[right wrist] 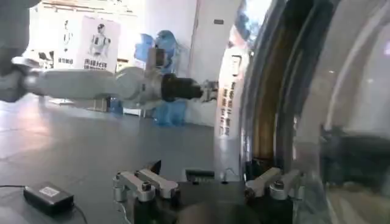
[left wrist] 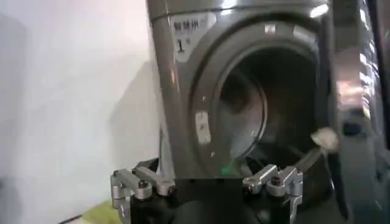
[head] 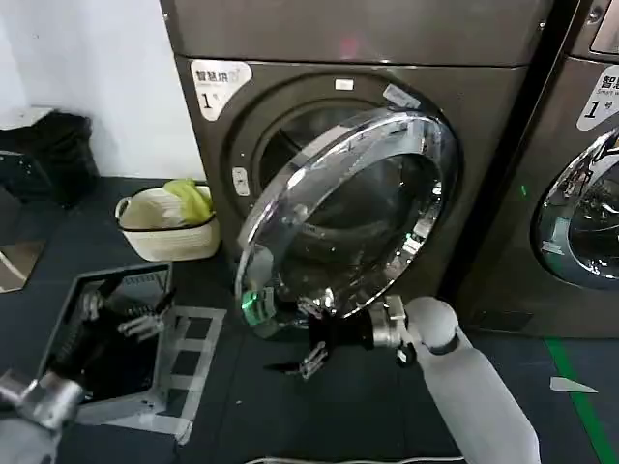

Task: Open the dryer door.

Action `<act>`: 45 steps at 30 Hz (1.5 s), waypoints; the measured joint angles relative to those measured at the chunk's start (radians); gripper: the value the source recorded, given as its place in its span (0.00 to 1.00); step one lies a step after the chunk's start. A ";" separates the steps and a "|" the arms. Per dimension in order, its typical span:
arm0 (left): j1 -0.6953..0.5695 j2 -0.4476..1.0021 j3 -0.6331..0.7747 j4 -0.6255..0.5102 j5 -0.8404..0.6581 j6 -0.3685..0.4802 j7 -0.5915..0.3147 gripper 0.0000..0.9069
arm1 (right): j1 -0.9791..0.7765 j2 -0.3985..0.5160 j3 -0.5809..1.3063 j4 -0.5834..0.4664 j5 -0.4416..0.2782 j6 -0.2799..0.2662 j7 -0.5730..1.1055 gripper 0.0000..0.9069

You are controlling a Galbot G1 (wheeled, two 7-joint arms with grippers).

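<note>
The dryer door (head: 348, 213), a chrome ring around dark glass, stands swung partway out from the dark-grey dryer (head: 474, 126), and the drum opening (head: 290, 135) shows behind it. My right gripper (head: 311, 336) sits low at the door's bottom edge, open, nothing between its fingers. In the right wrist view this gripper (right wrist: 207, 179) has the door's rim (right wrist: 268, 103) close beside one finger. My left gripper (head: 131, 314) hangs open over the floor at the lower left, away from the door. From the left wrist view, the left gripper (left wrist: 207, 176) faces the drum opening (left wrist: 262, 103) and the door's edge (left wrist: 350, 91).
A white basket (head: 166, 242) with yellow-green cloth stands on the floor left of the dryer. A second machine (head: 571, 193) adjoins on the right. A grey open crate (head: 106, 338) and tape marks (head: 198, 358) lie at the lower left. A black adapter (right wrist: 49, 196) lies on the floor.
</note>
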 joint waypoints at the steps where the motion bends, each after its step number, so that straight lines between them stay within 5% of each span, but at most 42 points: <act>1: -0.024 0.024 0.024 0.017 -0.008 -0.005 0.007 1.00 | -0.004 -0.006 0.004 0.001 0.002 0.000 -0.006 1.00; 20: -0.437 0.285 0.464 0.265 -0.210 -0.072 0.132 1.00 | -0.020 -0.054 0.007 0.009 0.038 0.014 -0.091 1.00; 28: -0.534 0.342 0.584 0.271 -0.327 -0.066 0.219 1.00 | -0.038 -0.077 0.035 0.022 0.051 0.022 -0.098 1.00; 45: -0.664 0.366 0.764 0.283 -0.345 -0.067 0.224 1.00 | -0.154 -0.141 0.192 0.094 0.082 0.059 -0.112 1.00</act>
